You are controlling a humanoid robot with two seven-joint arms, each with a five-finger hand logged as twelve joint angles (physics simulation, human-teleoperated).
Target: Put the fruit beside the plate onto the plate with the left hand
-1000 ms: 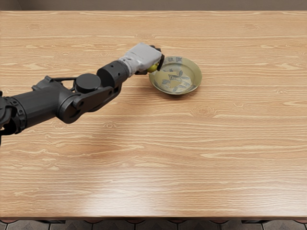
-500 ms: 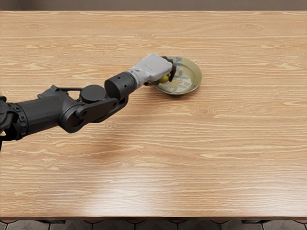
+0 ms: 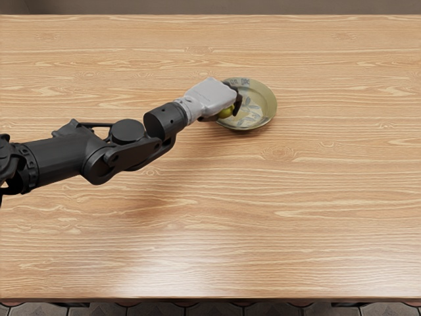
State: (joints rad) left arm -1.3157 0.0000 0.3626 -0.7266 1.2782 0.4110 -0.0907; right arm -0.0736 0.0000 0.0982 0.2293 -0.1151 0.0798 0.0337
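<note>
The wooden table [image 3: 296,217] fills my view. The left arm [image 3: 99,148] reaches across it from the left edge toward the far middle, where the olive, patterned plate [image 3: 268,99] sits. The left robot hand [image 3: 212,97] hangs over the plate's left side, curled around the small yellow-green fruit [image 3: 225,112]. The fruit peeks out beneath the palm, inside the plate's left rim as far as I can judge. The dark fingers [image 3: 235,103] wrap the fruit's far side. I read this as the release step. I want the fruit low before I let go, but from this slanted view I cannot tell whether it touches the plate or hangs just above it. I would therefore ease the hand down gently instead of dropping. A round fruit will likely roll, so I would carry it a little to the right, toward the plate's middle. Then I would open the fingers slowly and evenly and lift straight up, so no fingertip drags the fruit or tips the shallow plate.
</note>
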